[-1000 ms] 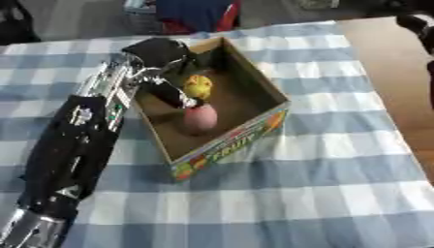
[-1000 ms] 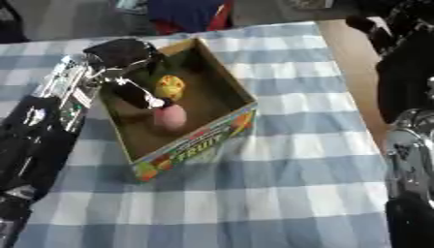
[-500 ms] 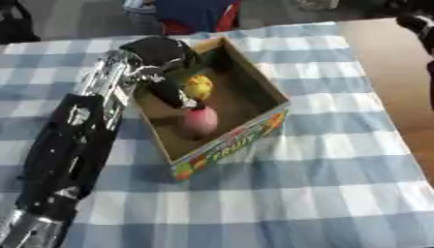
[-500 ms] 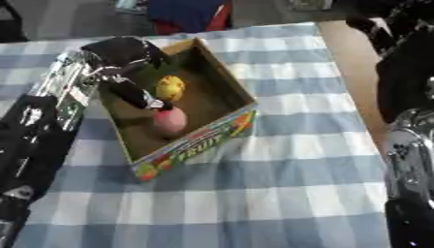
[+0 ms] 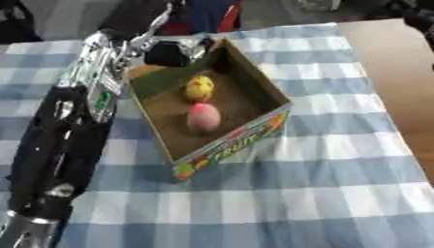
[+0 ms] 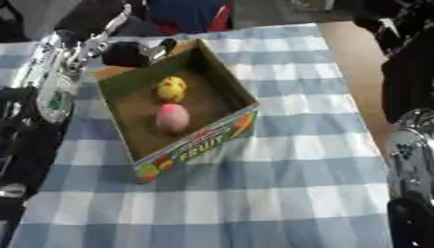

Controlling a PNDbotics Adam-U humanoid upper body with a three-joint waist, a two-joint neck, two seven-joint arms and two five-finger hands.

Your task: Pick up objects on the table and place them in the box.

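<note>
A cardboard box (image 5: 222,145) with a printed fruit pattern on its front wall stands open on the table (image 5: 322,193), which is covered with a soft blue-and-white checked cloth. The box is rectangular and sits askew, its long axis running from the near left to the far right of the view. On its brown floor lie two small rounded things: a yellow one (image 5: 199,87) with darker marks toward the far end and a smooth pink egg-shaped one (image 5: 203,117) just in front of it, nearly touching.

The left robot hand (image 5: 174,51), black and glossy on a silver-jointed arm, is at the box's far left corner, above the rim and apart from both rounded things; whether its fingers are curled or straight cannot be told. The right robot hand does not show clearly.
</note>
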